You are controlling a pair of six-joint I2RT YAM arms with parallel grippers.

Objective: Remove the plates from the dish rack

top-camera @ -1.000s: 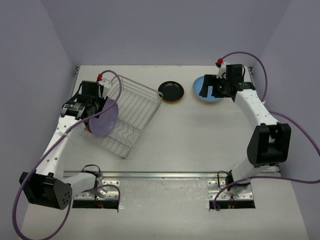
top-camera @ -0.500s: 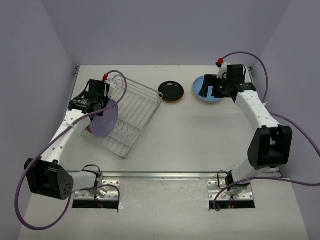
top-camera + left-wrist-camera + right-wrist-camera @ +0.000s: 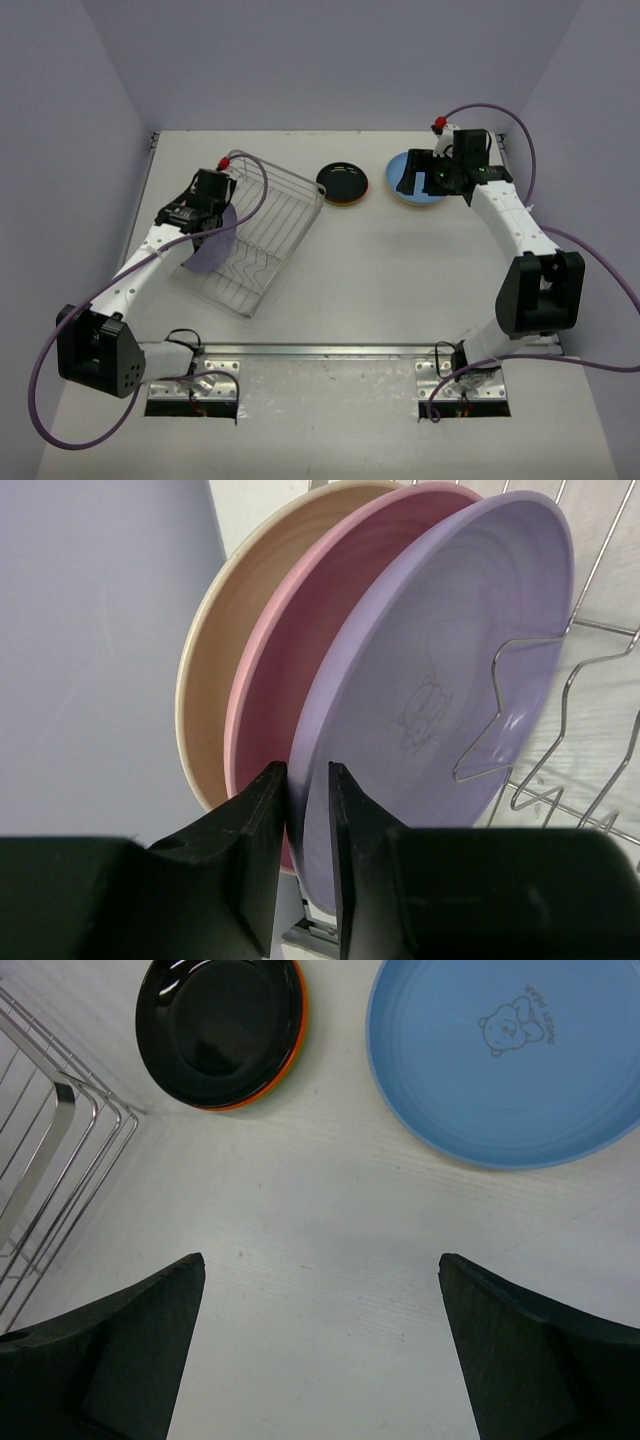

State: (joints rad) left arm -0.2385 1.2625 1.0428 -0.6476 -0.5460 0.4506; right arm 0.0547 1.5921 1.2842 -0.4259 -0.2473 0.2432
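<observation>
The silver wire dish rack point(image 3: 275, 215) sits at the left of the table. Three plates stand on edge at its left end: cream point(image 3: 215, 670), pink point(image 3: 290, 680) and lavender point(image 3: 430, 680). My left gripper point(image 3: 308, 775) is shut on the lavender plate's point(image 3: 212, 250) upper rim, one finger between it and the pink plate. A rack wire point(image 3: 563, 695) crosses in front of the lavender plate. My right gripper point(image 3: 320, 1256) is open and empty above the table, near a blue plate point(image 3: 500, 1070) and a black plate point(image 3: 220, 1025) stacked on an orange one point(image 3: 270, 1095).
The black plate point(image 3: 342, 182) and the blue plate point(image 3: 425, 199) lie flat at the back of the table, right of the rack. The rack's corner point(image 3: 60, 1130) shows at the left of the right wrist view. Purple walls enclose the table.
My left arm has moved right and towards the back, over the rack's left end. The lavender plate has turned more edge-on. The right arm has not moved.
</observation>
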